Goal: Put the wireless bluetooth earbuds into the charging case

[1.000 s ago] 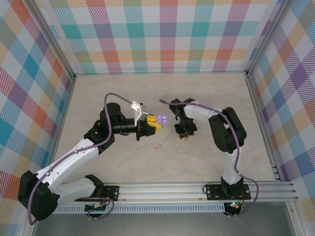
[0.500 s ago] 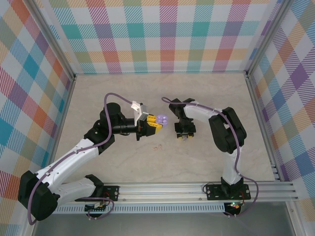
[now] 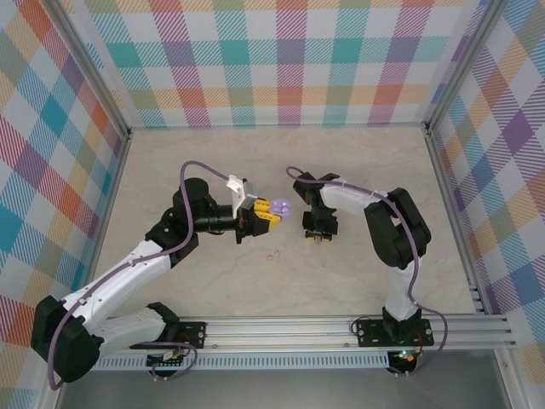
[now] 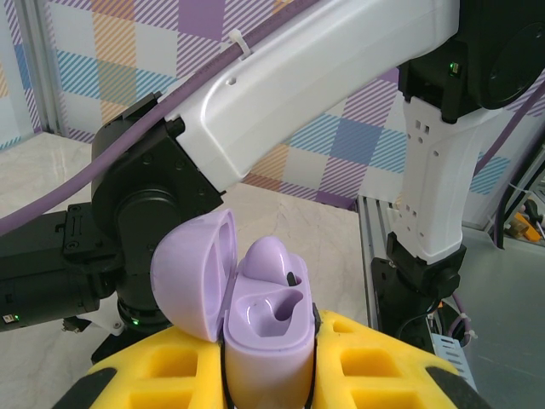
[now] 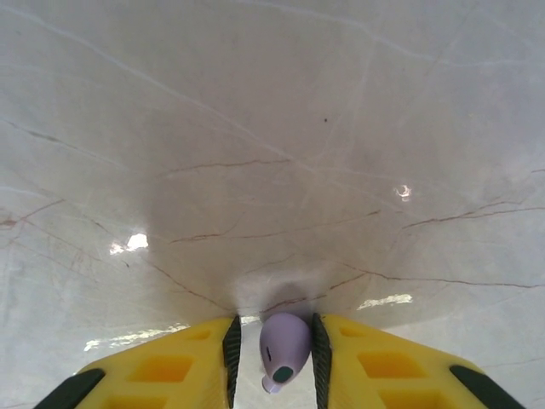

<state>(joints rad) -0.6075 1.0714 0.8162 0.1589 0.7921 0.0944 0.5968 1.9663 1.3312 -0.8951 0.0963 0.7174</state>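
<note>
Straddling a lilac earbud (image 5: 285,345) with the right gripper (image 5: 274,331), jaws part open around its sides, not yet gripping, dark-tipped end toward the wrist, low over the table (image 5: 272,128); touching or just clear, cannot tell. Clamping a lilac case (image 4: 271,285) with the left gripper (image 4: 268,332), jaws pressed tight on its body; lid (image 4: 192,273) swung open to the left, near pocket hollow, far pocket seemingly filled by a lilac lump. Since a second ago: nudged the right gripper (image 3: 318,234) slightly toward the near edge and resettled its elbow and cable; kept the left gripper (image 3: 271,210) and case unmoved, just beside the right one, not touching. Read as lining up the grip on the earbud, so pickup judged not yet done. Next, by judgement: close the jaws, lift, carry left, line up over the hollow pocket; slight tilt could jam it. On the table nearer the bases, noted a tiny pink speck (image 3: 272,254), too small to identify. Beyond, table running up to the checked walls (image 3: 289,68).
</note>
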